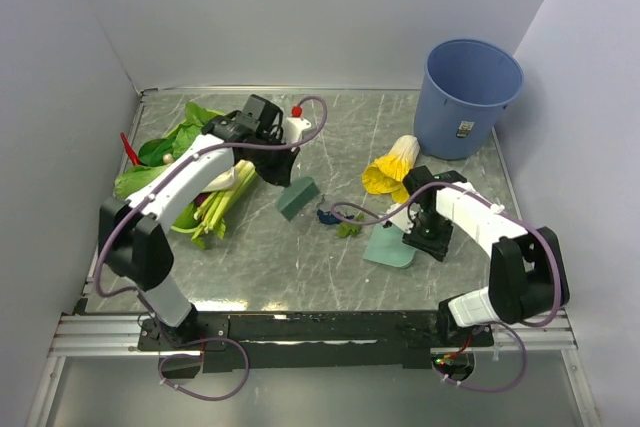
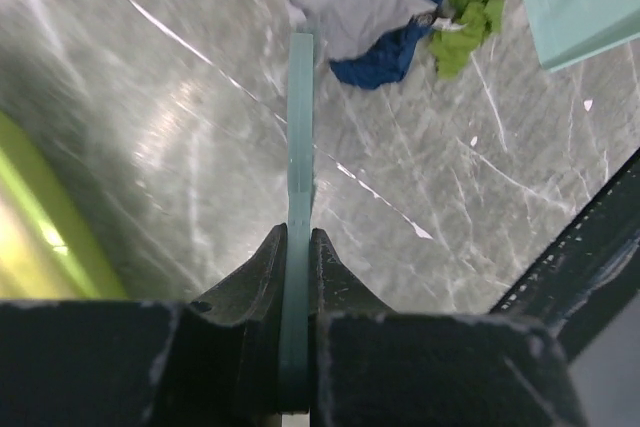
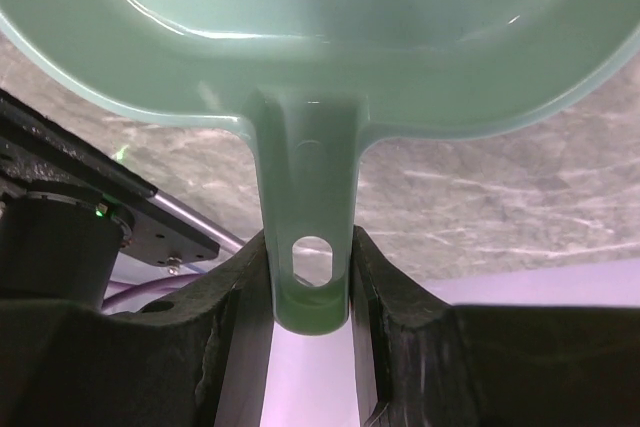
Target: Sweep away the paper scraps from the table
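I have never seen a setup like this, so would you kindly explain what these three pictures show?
These are two robot arms bolted at the near edge of a grey-green marble-patterned table. The wide picture looks down from above and behind them; the other two come from a camera on each wrist. The left arm has its jaws shut on the handle of a dark green brush. The right arm grips a pale green plastic dustpan by its handle. Between them lie small crumpled paper scraps in blue, white and green. Also on the table are leafy green vegetables, a yellow-and-white frilly vegetable and a blue plastic bucket.
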